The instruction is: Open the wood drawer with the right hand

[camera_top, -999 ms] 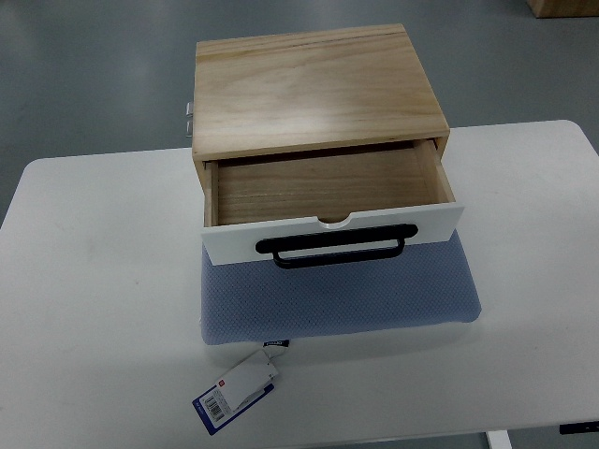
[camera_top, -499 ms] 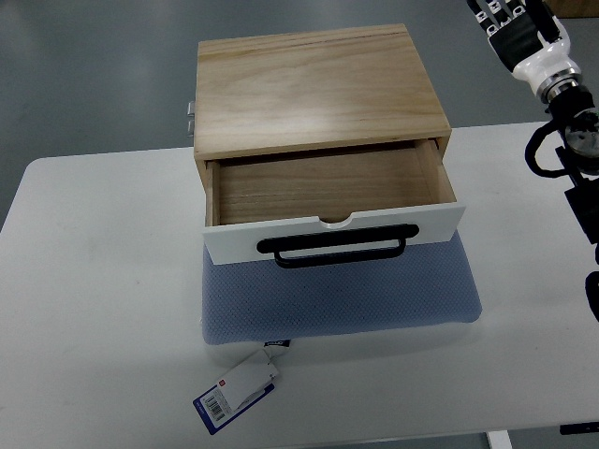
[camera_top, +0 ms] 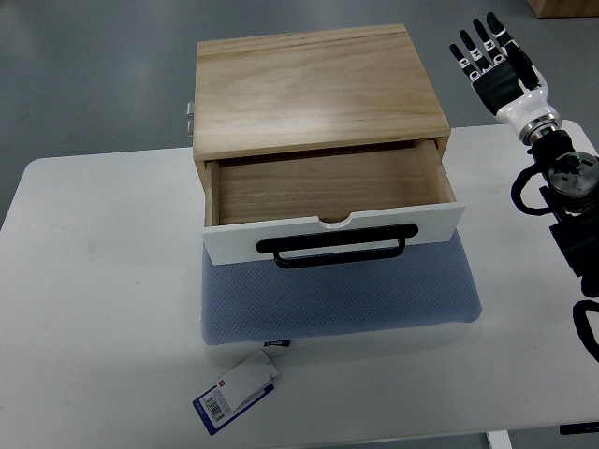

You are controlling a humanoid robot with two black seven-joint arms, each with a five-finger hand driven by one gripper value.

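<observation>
Wood drawer (camera_top: 323, 187) sits pulled well out of its box (camera_top: 314, 89), at centre of white table (camera_top: 94, 281); interior bare, nothing seen inside. White front panel (camera_top: 332, 236) carries black bar handle (camera_top: 332, 248), which overhangs a blue-grey mesh pad (camera_top: 337, 299). Pad lies under the box, likely as anti-slip so the unit doesn't drag when pulled.

Top view, only cam:
- Right hand (camera_top: 491, 65) is raised beyond the table's far right corner, well apart from drawer and handle. Fingers extended and spread, holding nothing. Forearm and black cabling run down the right edge.
- Left arm: not seen.
- Task status, judged: drawer reads as already open; hand posture suits a clear position, not a grasp.

Surroundings: paper tag (camera_top: 234, 391) w/ barcode hangs off the pad's near edge, clear of handle. Small metal fitting (camera_top: 189, 119) on box's left rear. Grey floor behind. No obstruction betw. hand and handle; approach path over right side of table is free.
</observation>
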